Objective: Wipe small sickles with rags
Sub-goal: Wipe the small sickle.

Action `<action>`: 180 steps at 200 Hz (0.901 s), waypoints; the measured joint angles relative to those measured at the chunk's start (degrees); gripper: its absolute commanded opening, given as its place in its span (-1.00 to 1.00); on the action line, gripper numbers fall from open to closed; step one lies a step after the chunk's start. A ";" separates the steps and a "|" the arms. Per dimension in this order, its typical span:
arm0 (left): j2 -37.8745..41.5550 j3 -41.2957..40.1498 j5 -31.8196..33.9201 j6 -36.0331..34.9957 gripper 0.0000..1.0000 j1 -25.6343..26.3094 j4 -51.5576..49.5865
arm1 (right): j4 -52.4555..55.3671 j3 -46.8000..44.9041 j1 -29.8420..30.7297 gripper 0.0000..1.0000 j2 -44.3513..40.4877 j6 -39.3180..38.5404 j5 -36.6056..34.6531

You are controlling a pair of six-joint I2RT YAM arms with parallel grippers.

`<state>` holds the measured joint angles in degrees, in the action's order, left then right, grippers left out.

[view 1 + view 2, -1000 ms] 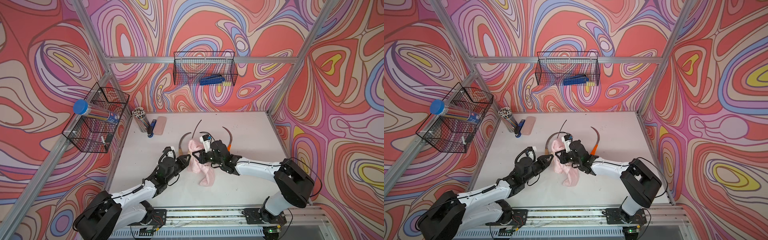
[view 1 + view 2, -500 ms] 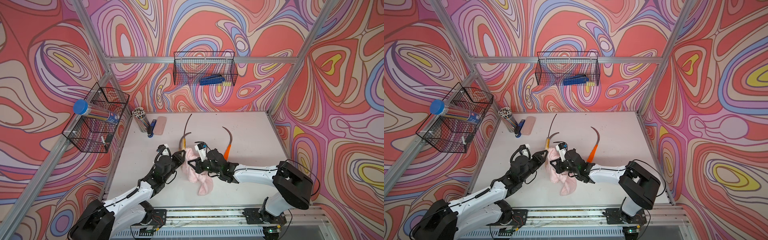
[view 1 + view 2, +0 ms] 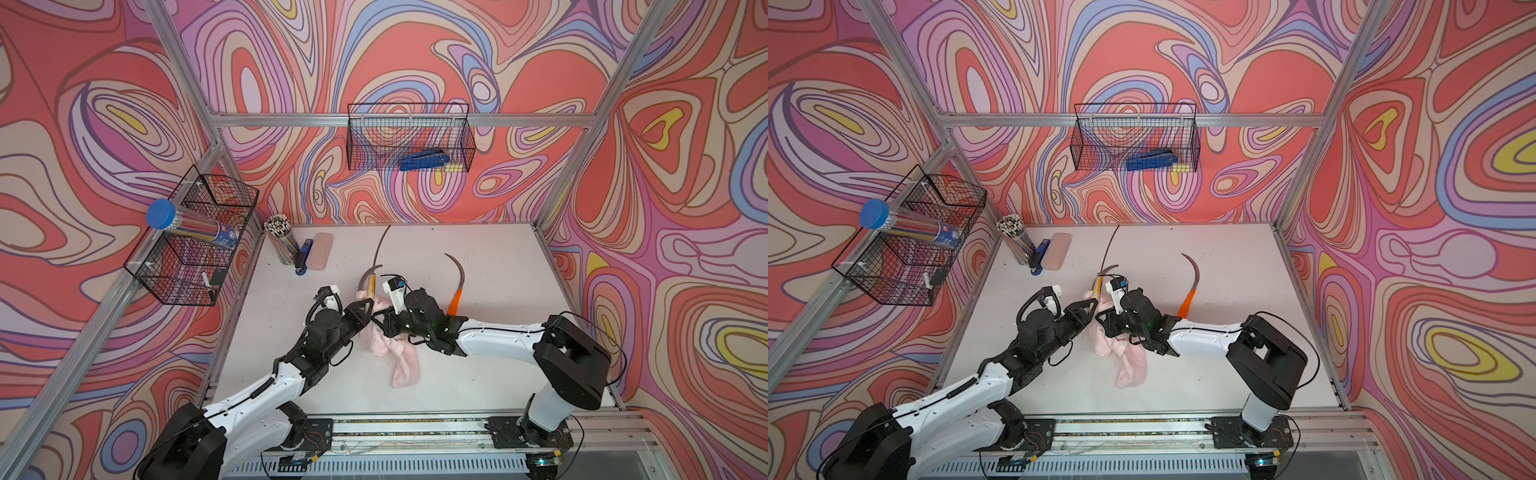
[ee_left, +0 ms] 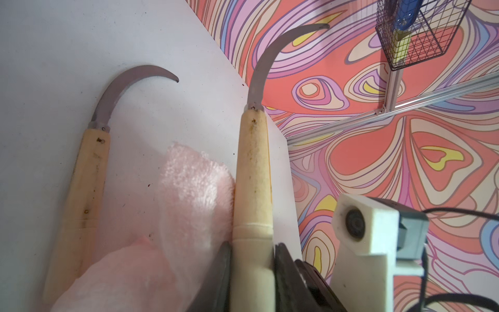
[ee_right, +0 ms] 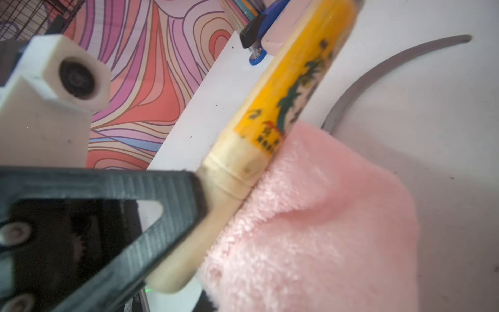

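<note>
Moved: wooden-handled sickle (image 4: 252, 175) — blade (image 4: 259, 73) now points toward back wall.
Left gripper (image 3: 368, 309): clamped on handle (image 4: 251, 216) butt.
Right gripper (image 3: 377, 319): pinching rag (image 3: 399, 361) — beside handle.

Swirling walls (image 3: 415, 50) of coral, lilac and blue close three sides; an aluminium rail (image 3: 291, 120) crosses the back; the white tabletop (image 3: 498, 249) carries dark specks, perhaps dirt; a black wire basket (image 3: 374, 141) hangs behind, a second basket (image 3: 199, 249) at one side; light soft, even.
</note>
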<state>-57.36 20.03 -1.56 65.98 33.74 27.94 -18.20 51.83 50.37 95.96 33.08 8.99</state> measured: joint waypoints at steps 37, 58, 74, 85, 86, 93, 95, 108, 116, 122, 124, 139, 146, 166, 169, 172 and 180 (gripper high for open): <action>1.20 -0.66 -0.28 -0.42 -1.00 0.02 -0.76 | -1.18 -1.11 -7.26 -1.00 0.00 0.46 0.63; 1.22 -0.74 -1.01 -0.70 -1.00 0.02 -0.76 | -1.88 -1.14 -9.40 -1.00 0.09 0.39 1.55; 1.01 -0.74 -1.70 -0.90 -1.00 0.02 -0.66 | -1.88 0.04 -9.62 -1.00 0.79 0.17 2.38; 0.63 -0.74 -2.23 -1.05 -1.00 0.02 -0.63 | -1.77 1.88 -9.53 -1.00 1.92 -0.04 2.82; 0.61 -0.74 -2.25 -1.05 -1.00 0.02 -0.63 | -1.75 1.99 -9.53 -1.00 2.03 -0.07 2.86; 0.33 -0.74 -2.51 -1.07 -1.00 0.02 -0.57 | -1.68 3.43 -9.46 -1.00 2.89 -0.20 3.08; 0.24 -0.74 -2.56 -1.07 -1.00 0.02 -0.55 | -1.64 3.69 -9.44 -1.00 3.04 -0.24 3.13; -0.15 -0.74 -2.89 -1.18 -1.00 0.00 -0.37 | -1.46 5.73 -9.44 -1.00 4.22 -0.44 3.41; -0.28 -0.74 -2.89 -1.25 -1.00 -0.02 -0.28 | -1.46 6.62 -9.44 -1.00 4.66 -0.44 3.63; -0.33 -0.74 -2.91 -1.29 -1.00 -0.04 -0.20 | -1.46 7.04 -9.44 -1.00 4.76 -0.44 3.93; -0.35 -0.74 -2.89 -1.29 -1.00 -0.04 -0.15 | -1.44 7.10 -9.46 -1.00 4.81 -0.42 4.02; -0.52 -0.74 -2.67 -1.42 -1.00 -0.04 0.35 | -2.01 7.43 -9.46 -1.00 5.33 -0.15 4.90; -0.63 -0.76 -2.56 -1.49 -1.00 -0.04 0.42 | -2.03 7.41 -9.40 -1.00 5.64 0.13 5.25; -1.07 -0.76 -2.54 -2.67 -1.00 -0.07 0.50 | -2.82 6.40 -8.83 -1.00 6.01 0.79 5.46; -1.14 -0.74 -2.56 -2.93 -1.00 -0.04 0.52 | -3.17 6.05 -8.68 -1.00 6.01 0.98 5.44; -1.18 -0.74 -2.62 -3.26 -1.00 -0.04 0.52 | -3.32 5.68 -8.44 -1.00 5.92 1.01 5.42; -1.29 -0.74 -2.91 -4.11 -1.00 -0.04 0.63 | -4.07 4.26 -7.52 -1.00 5.62 1.20 5.16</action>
<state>-58.65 19.29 -4.47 61.87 33.69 28.58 -22.26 56.10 42.85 101.58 34.28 14.15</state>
